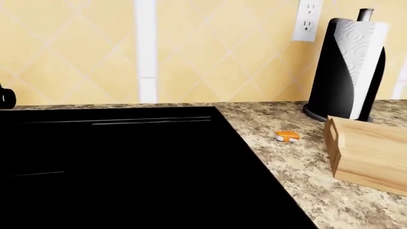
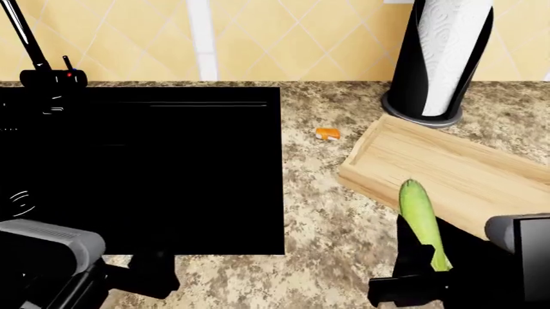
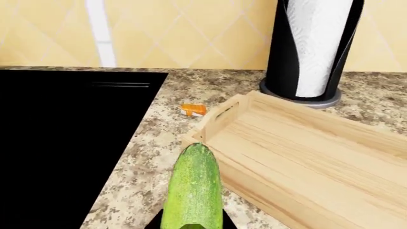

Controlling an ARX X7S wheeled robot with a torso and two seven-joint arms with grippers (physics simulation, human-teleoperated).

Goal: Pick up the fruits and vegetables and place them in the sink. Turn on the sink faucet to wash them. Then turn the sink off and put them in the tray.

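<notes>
1 cucumber point(image 2: 421, 219) is riding in the right end effector point(image 2: 418, 267), clamped at its lower end, at the lower right of the frame, its tip overlapping the near rim of the tray point(image 2: 481, 168). Doing this well likely means carrying it up and right over the rim, then lowering before letting go. The left end effector's fingers are not clear enough in view, so their state cannot be told.
</notes>
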